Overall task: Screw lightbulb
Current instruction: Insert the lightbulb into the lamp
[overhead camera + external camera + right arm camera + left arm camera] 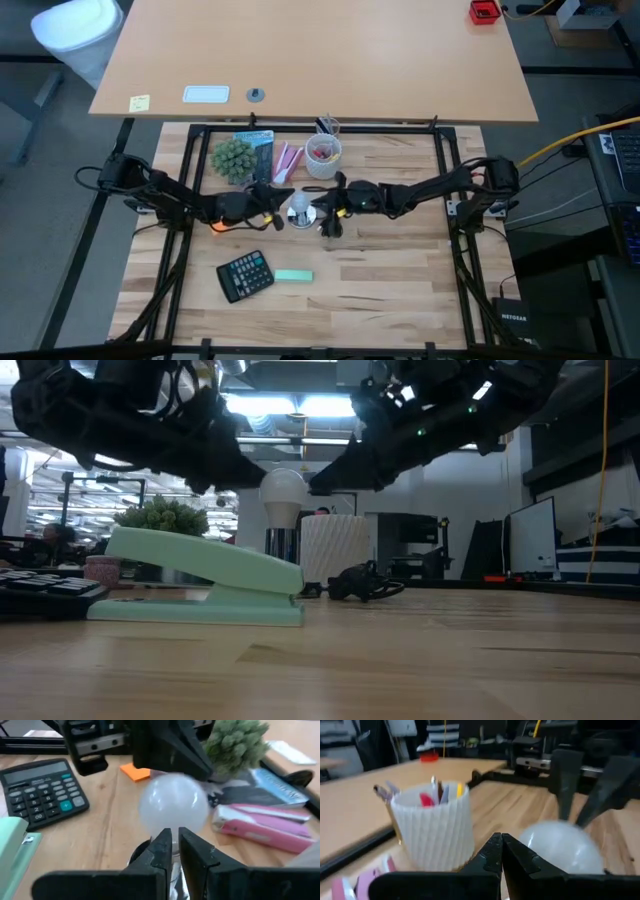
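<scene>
The pale round lightbulb stands upright in a shiny silver socket at the middle of the table. It also shows in the low view and in both wrist views. My left gripper is shut, level, at the bulb's left side. My right gripper stands level at the bulb's right side, its fingers a narrow slit apart, tips just before the bulb. My left gripper's shut fingertips reach the bulb's upper left side level from the table's left; in its wrist view the bulb sits beside the tips. Whether they touch, I cannot tell. My right gripper's fingertips reach the bulb's upper right side level from the right. Whether they touch, I cannot tell.
A white ribbed cup of pens, a small green plant and pink items stand behind the bulb. A black calculator and a mint stapler lie nearer. A black cord lies by the socket.
</scene>
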Tool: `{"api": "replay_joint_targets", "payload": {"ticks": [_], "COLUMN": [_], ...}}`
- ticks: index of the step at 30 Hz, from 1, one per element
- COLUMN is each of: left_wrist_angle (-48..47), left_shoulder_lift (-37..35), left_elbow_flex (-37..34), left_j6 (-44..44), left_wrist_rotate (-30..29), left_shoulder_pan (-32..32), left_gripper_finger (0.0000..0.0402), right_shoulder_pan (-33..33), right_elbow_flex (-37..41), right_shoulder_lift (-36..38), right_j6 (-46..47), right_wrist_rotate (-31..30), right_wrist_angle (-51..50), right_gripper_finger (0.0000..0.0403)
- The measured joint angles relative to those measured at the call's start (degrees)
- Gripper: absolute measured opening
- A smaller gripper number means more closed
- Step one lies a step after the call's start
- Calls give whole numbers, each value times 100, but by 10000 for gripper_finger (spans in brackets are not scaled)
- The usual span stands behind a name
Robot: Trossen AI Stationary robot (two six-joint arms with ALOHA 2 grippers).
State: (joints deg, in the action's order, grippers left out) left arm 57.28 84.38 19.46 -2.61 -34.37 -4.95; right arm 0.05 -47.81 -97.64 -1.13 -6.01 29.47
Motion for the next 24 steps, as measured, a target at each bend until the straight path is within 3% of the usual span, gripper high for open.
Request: {"api": "replay_joint_targets", "payload": {"ticks": [12, 19, 24], "left_wrist_angle": [722, 92, -341], "left_shoulder_lift": [-2, -2, -2], "left_elbow_flex": [2, 2, 0], "left_j6": [323, -257, -607], "left_wrist_rotate": [-89, -27, -31], "left_shoulder_pan": [-599, -1061, -1003], "left_gripper_finger": [1, 1, 1], "right_shoulder_pan": [-9, -153, -162], "right_elbow_flex": [-2, -2, -2], "right_shoulder_lift": [520, 216, -12], "right_j6": [-537, -508, -498], "right_wrist_rotate": [-927, -840, -635], "right_wrist_angle": [-261, -130, 240], "right_gripper_finger": [39, 40, 40]}}
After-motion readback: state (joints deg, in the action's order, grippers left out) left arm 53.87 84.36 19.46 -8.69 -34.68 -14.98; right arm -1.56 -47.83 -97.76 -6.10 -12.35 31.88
